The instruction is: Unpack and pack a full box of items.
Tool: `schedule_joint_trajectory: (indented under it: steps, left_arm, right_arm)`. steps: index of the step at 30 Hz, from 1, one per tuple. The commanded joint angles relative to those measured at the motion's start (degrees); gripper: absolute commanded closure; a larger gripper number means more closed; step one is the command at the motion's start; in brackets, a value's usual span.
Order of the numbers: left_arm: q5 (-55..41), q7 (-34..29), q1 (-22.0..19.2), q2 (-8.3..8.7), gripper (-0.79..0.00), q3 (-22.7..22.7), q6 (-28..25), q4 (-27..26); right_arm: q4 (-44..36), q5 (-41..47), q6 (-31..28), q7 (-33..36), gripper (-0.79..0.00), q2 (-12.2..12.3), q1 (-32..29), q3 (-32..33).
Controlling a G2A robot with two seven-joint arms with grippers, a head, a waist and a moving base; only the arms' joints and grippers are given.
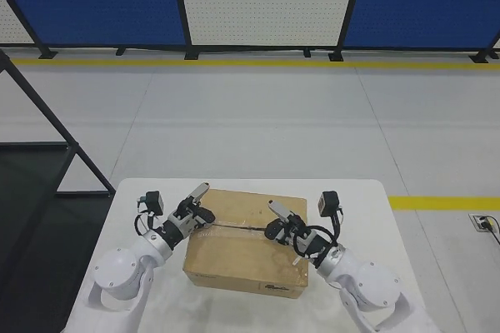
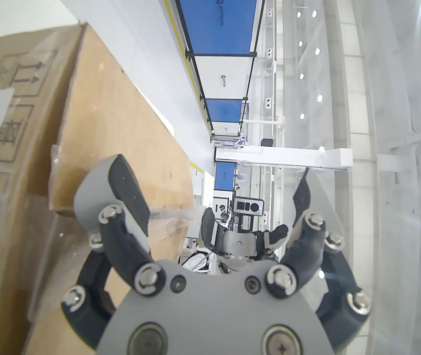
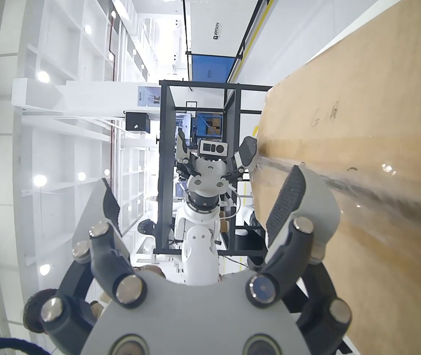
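Note:
A closed brown cardboard box [image 1: 246,250] sits on the white table [image 1: 142,196], with a taped seam [image 1: 237,226] running across its top. My left gripper [image 1: 202,204] is at the seam's left end and stands open. In the left wrist view one finger [image 2: 125,190] of my left gripper [image 2: 218,193] lies against the box top [image 2: 114,112] beside loose clear tape [image 2: 169,216]. My right gripper [image 1: 275,218] is at the seam's right end, also open. In the right wrist view one finger [image 3: 292,201] of my right gripper [image 3: 199,201] rests against the box [image 3: 373,112] by the seam.
A black metal frame [image 1: 42,116] stands off the table's left side. The box takes up most of the table's middle, with wide areas of bare top to its left and right. Blue and white partition panels [image 1: 267,21] line the far floor.

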Motion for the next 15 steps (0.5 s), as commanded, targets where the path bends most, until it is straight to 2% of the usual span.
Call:
schedule_joint_trajectory:
  steps: [1,15]
  left_arm:
    - [0.05,0.09,-0.36,0.02,-0.785,0.2,0.13,0.56]
    - [-0.12,-0.09,-0.92,0.31,-0.785,0.7,0.56,2.4]
  right_arm:
    - [0.79,0.04,0.46,-0.13,-0.785,-0.29,0.84,-0.81]
    - [6.27,-0.7,2.64,-1.56,-0.785,-2.62,6.41,-6.32]
